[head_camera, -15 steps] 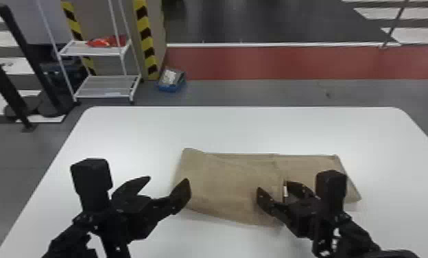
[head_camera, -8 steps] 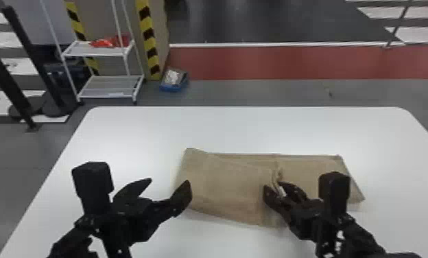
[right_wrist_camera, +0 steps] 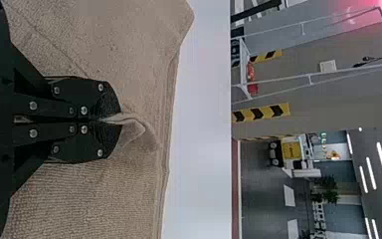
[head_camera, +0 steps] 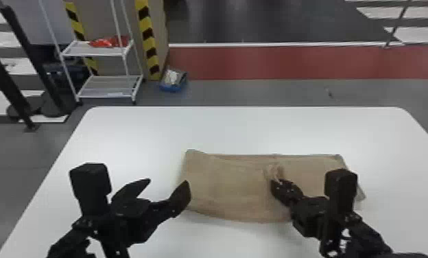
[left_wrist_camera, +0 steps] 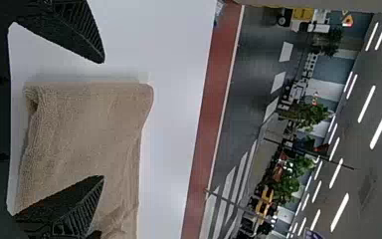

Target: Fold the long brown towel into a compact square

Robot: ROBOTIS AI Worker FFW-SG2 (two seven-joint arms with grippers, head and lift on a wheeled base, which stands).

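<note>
Brown towel (head_camera: 230,188), partly folded, lies across a white table (head_camera: 258,130). At left, the left gripper (head_camera: 167,182) hangs with fingers apart by its end; at right, the right gripper (right_wrist_camera: 117,120) clamps a pinch of cloth. Light, soft and floppy, it should handle best by the layered edge. Count: one towel, one table, two grippers.

Foreground: white flat table with rounded far corners (head_camera: 138,133)
Beyond table: smooth grey floor (head_camera: 258,92), crossed by flat brick-red strip (head_camera: 292,63)
Left background: white thin-framed two-tier rack (head_camera: 102,92), bright red item (head_camera: 102,43) on upper tier
Behind rack: beige flat panel (head_camera: 98,17), yellow-and-black striped bands (head_camera: 151,51)
Overhead: long white ceiling lights (left_wrist_camera: 339,212), lit
</note>
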